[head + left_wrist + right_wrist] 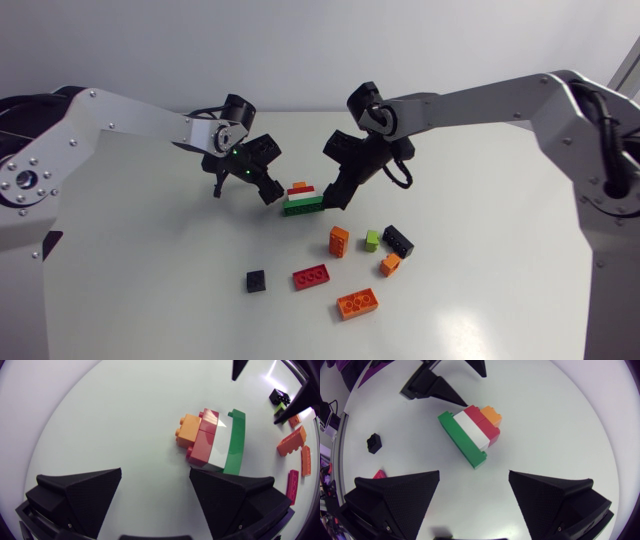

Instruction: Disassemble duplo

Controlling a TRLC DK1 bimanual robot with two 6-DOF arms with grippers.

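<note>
Green-based Duplo stack (302, 199) lay on its side on the table (480, 280), its long axis running between the left tool (155, 471) and the right tool (474, 472). Both were spread, empty and about equally near. Apart from the stack lay three orange bricks (358, 302), two black bricks (398, 240), one red brick (311, 277) and one green brick (372, 240).

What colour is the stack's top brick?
The top brick is orange; clearest in the left wrist view.

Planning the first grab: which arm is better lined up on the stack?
Right, probably. The stack lies centred ahead of the open right gripper; for the left gripper it sits off toward one finger.
</note>
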